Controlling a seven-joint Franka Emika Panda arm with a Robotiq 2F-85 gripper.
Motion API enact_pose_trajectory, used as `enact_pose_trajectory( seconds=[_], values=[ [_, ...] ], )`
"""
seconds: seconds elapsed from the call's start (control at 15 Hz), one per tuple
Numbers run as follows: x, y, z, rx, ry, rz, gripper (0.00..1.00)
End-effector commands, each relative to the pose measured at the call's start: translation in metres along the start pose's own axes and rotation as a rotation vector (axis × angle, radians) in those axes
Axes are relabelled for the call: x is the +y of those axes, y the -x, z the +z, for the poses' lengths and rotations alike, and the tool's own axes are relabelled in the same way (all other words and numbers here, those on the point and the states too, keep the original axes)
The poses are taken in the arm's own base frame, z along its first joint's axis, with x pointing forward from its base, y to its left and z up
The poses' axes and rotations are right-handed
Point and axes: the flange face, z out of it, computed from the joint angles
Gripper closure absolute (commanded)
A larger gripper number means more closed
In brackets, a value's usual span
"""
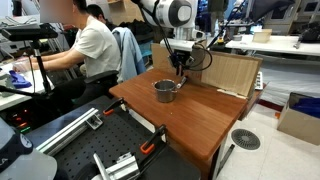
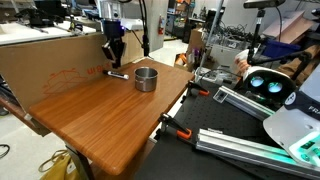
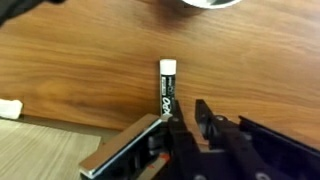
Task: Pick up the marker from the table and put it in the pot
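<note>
Pot (image 3: 211, 3) mostly beyond top edge

Laboratory workroom: pale floor, crowded edges.
A person in a white shirt (image 1: 95, 45) sits at a desk on one side, with a blue jacket (image 1: 127, 52) hung on the chair behind. A cardboard sheet (image 2: 45, 60) stands upright as a backdrop. A black metal workbench (image 1: 90, 150) with rails carries an orange-handled clamp (image 1: 149, 147). On the floor (image 1: 270, 160) sit a cardboard box (image 1: 298, 118) and a round grey grille (image 1: 245, 139). White desks (image 1: 270, 45) line the far side.
</note>
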Motion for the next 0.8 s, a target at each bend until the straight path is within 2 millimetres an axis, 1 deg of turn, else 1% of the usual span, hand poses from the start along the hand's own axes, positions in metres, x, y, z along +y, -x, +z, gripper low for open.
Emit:
enact_pose_trajectory(
  seconds=[0.0,0.07,0.13,0.2,0.4,0.47,0.53,0.6,0.73],
  values=[
    [-0.007,0.02,-0.017,0.026,0.059,0.007,0.94],
    [-0.008,0.024,-0.019,0.023,0.067,0.011,0.52],
    [-0.006,0.028,-0.02,0.02,0.07,0.018,0.51],
    [-0.005,0.031,-0.018,0.017,0.075,0.026,0.45],
    [0.006,0.043,-0.006,-0.017,0.079,0.05,0.23],
    [0.01,0.046,-0.001,-0.027,0.079,0.057,0.16],
    [0.014,0.049,0.004,-0.035,0.079,0.063,0.08],
    [0.016,0.05,0.008,-0.042,0.083,0.067,0.02],
    [0.019,0.051,0.014,-0.054,0.093,0.071,0.0]
  ],
)
